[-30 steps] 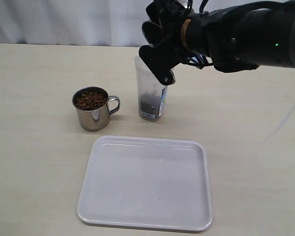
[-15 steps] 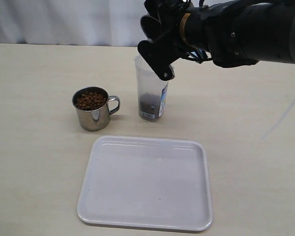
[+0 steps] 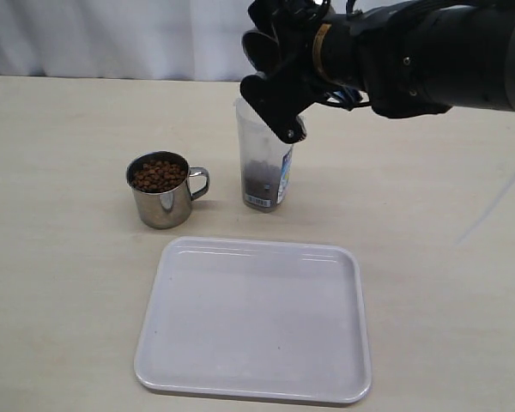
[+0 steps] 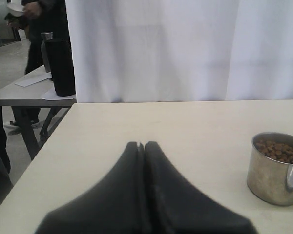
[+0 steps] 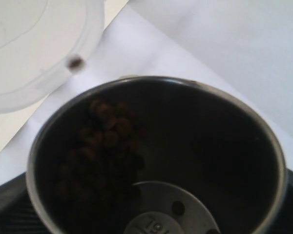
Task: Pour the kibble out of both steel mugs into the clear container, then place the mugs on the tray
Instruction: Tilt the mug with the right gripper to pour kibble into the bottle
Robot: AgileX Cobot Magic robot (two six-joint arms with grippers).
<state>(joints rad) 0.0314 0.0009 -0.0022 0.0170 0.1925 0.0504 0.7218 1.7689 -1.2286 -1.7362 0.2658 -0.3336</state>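
Note:
My right gripper is shut on one steel mug, held tilted over the mouth of the clear container. Looking into this mug from the right wrist view, kibble lies against its lower wall and one pellet is at the container's rim. A low layer of kibble sits in the container. The second steel mug, full of kibble, stands left of the container. It also shows in the left wrist view as a mug apart from my left gripper, which is shut and empty.
The white tray lies bare in front of the container and the standing mug. White curtains hang behind the table. In the left wrist view a side table with a dark flask stands off the table's edge.
My right gripper with the tilted mug has shifted slightly up and to the left over the container. The standing mug and tray have not moved.

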